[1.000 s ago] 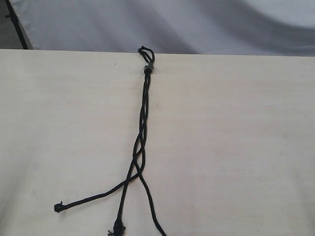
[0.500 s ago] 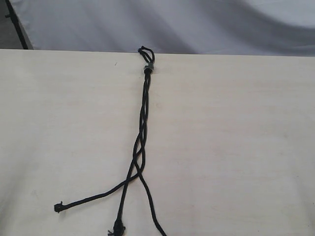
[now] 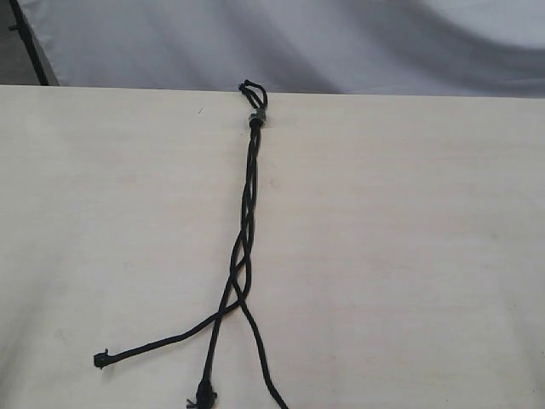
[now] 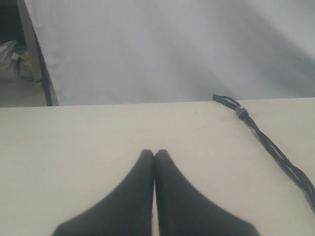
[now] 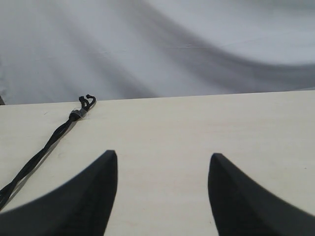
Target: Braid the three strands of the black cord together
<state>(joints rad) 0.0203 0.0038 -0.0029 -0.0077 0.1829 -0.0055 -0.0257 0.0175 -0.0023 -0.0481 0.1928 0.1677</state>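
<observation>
A pale wooden table [image 3: 409,256] with faint grain fills the exterior view from nine o'clock round through six to three, its far edge running straight across above the centre. Behind it, from ten to two o'clock, hangs a grey-white cloth backdrop [image 3: 341,43], loosely draped, its broad soft folds showing as darker bands. At eleven o'clock a thin black pole [image 3: 31,47] slants along the cloth's edge, with a sliver of dim grey room beyond it. Light lies soft and even across the tabletop. The left wrist view shows the pole beside a beige upright strip [image 4: 27,34] and blurred clutter [image 4: 9,51] in a dark corner
</observation>
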